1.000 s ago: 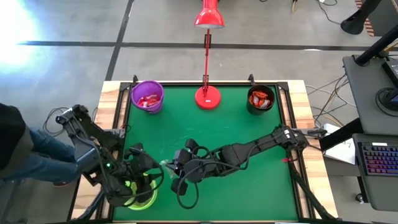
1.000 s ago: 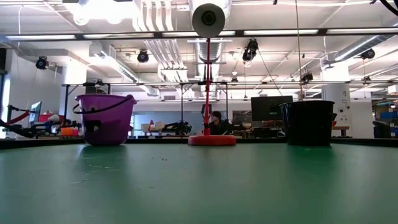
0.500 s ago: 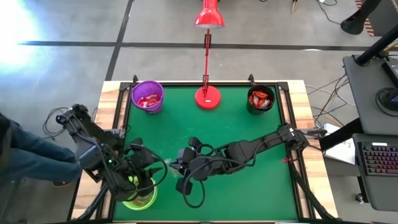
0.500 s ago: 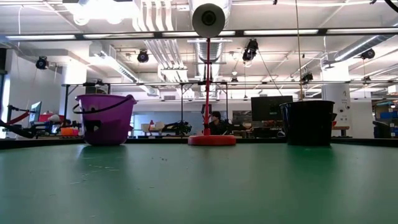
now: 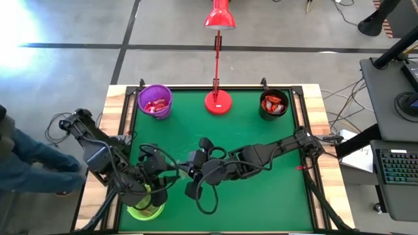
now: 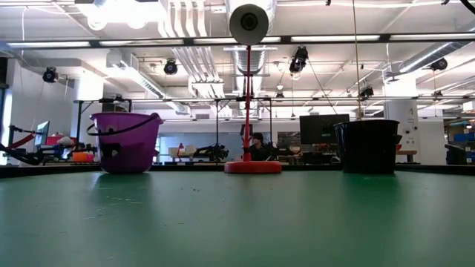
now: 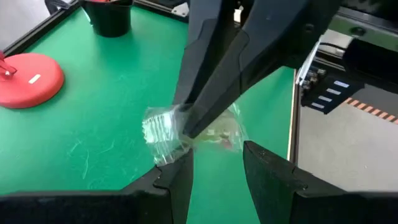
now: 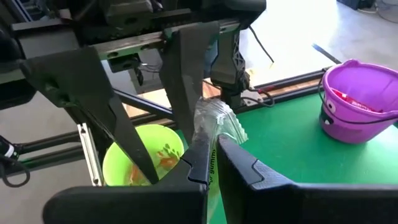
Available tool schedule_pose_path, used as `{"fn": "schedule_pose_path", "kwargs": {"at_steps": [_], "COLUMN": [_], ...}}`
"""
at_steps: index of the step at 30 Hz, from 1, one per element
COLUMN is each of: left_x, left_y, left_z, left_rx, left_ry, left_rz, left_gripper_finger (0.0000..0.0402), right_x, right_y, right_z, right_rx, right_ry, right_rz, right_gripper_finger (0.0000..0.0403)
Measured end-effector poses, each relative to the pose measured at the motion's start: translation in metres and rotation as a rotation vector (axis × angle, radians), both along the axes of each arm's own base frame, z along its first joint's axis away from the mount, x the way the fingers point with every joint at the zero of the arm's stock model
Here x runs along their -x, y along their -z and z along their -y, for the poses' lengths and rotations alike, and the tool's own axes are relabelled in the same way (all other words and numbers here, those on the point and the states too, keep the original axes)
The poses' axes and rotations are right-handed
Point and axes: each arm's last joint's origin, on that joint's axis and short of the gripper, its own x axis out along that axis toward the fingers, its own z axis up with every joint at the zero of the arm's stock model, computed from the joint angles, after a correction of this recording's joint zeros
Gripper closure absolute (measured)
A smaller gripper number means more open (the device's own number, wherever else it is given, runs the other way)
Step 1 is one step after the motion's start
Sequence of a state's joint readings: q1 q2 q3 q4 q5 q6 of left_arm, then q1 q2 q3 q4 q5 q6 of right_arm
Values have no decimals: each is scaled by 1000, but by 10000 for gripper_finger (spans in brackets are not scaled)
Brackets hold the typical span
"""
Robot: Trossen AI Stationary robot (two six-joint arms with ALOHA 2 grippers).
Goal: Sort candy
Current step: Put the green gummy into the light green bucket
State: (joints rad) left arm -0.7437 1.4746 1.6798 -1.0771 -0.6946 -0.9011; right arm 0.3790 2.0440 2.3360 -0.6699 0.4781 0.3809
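The right tool point(image 8: 211, 152) is closed on a clear crinkled plastic candy packet point(image 8: 214, 124), held above the green worktop point(image 5: 261, 196) beside the lime-green bucket point(image 8: 146, 152). The left tool point(image 7: 217, 165) stands open, its fingers either side of the same packet point(image 7: 186, 134).

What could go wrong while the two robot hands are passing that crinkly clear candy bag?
1. The right gripper pinches the middle of the clear candy bag; it might slip and drop on the green table.
2. The left gripper stands open around the bag, very near the right fingers, so closing could nip them.
3. If both pull, the wrapper may tear.
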Motion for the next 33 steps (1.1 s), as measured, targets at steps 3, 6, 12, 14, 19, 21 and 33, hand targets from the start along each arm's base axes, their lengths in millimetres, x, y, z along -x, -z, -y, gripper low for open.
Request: {"fn": "schedule_pose_path", "kwargs": {"at_steps": [3,6,12,14,19,21,33], "left_x": [-2,-4,-2,-1,1,2,-4], "left_y": [0,0,3,4,3,-1,-7], "left_z": [-2,-5,-5,-6,-8,-10,-17], "left_rx": [1,-1,38,40,59,71,111], "left_ry": [-9,-19,-6,-14,-9,-13,0], "left_rz": [-1,-5,-51,-70,-75,-61,-24], "left_gripper_finger": [278,278,278,278,278,278,278], "right_x": [0,0,4,6,8,8,7], "right_y": [0,0,-1,-3,-6,-6,-8], "right_z": [0,0,-3,-2,-2,-3,-3], "right_rx": [0,-1,5,3,3,5,21], "right_ry": [1,2,-16,-16,-15,-17,-27], "right_rz": [1,2,-25,-23,-18,-21,-4], "right_gripper_finger": [394,394,394,394,394,394,394]}}
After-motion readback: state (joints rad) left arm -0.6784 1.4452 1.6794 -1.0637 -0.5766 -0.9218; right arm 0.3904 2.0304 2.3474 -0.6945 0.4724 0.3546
